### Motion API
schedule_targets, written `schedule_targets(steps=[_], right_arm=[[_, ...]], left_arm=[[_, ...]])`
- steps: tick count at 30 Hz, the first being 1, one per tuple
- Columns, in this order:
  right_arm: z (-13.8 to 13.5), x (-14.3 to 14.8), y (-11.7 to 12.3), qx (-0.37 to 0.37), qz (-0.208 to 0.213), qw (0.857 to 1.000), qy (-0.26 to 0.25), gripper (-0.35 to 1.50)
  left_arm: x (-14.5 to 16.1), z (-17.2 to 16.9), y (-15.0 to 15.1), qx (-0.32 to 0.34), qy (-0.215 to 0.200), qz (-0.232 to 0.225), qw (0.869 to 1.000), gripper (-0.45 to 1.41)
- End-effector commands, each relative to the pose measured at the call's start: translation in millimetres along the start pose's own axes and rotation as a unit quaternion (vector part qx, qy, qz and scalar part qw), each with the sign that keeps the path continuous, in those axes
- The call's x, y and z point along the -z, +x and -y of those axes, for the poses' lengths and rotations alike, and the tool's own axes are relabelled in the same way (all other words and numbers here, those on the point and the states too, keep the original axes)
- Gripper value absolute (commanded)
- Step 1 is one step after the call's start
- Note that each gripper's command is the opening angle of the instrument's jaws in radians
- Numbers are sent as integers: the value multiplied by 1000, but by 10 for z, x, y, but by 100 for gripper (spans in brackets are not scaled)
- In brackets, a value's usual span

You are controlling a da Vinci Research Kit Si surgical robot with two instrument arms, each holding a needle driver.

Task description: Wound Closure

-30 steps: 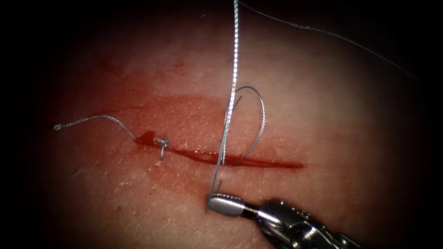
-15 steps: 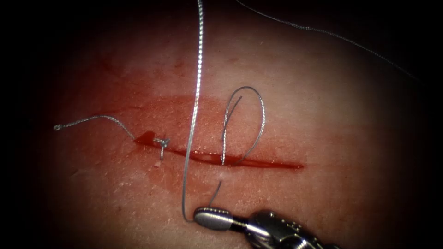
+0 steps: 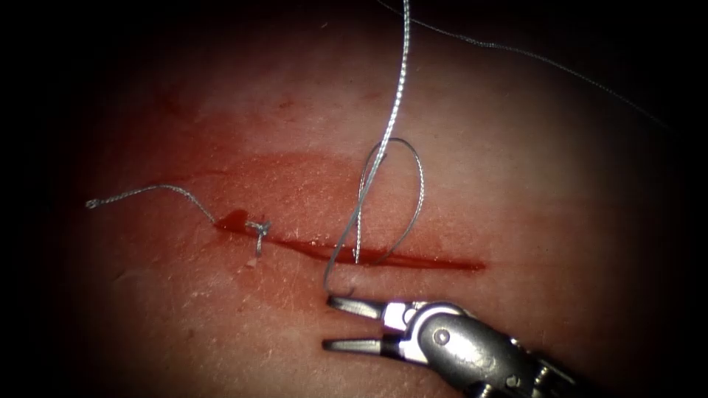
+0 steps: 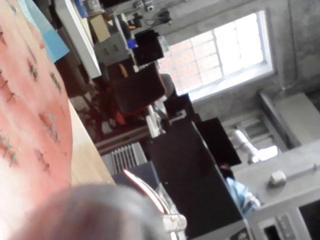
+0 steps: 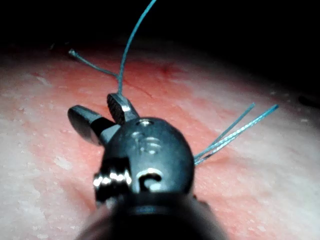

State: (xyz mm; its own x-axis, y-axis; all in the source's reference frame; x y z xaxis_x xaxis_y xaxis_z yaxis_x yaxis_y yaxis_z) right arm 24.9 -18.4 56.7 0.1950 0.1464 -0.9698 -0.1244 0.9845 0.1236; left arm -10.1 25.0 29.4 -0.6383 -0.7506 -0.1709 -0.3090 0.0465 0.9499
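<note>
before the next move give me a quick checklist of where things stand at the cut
1. Right tool state: jaws open, holding nothing; tip just below the cut. Ok.
2. Thread: runs up from beside the upper jaw, and a loop stands over the cut. Free of the jaws: ok.
3. Needle location: cannot tell.
4. Earlier knot at the cut's left end, tail lying to the left: ok.
5. Cut right of the knot is open, with red fluid in it: not ok.
6. Left tool's hold: cannot tell.
</note>
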Motion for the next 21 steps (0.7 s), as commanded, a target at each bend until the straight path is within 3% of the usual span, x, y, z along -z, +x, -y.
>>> schedule_targets(steps=[1,2,9,15,21], right_arm=[[-10,-4,6,3,0,1000,-9,71],[-10,-2,5,3,1,1000,-13,78],[-7,28,5,-15,5,1000,-24,66],[11,56,7,-66,5,997,-26,31],[15,56,3,-85,16,994,-70,19]], left_arm=[[-10,11,-6,-2,5,1,1000,-45],[-10,11,-6,-2,5,1,1000,-45],[-10,11,-5,-4,4,3,1000,-45],[-12,11,-6,-7,2,6,1000,-45],[-12,11,-7,-10,-2,9,1000,-45]])
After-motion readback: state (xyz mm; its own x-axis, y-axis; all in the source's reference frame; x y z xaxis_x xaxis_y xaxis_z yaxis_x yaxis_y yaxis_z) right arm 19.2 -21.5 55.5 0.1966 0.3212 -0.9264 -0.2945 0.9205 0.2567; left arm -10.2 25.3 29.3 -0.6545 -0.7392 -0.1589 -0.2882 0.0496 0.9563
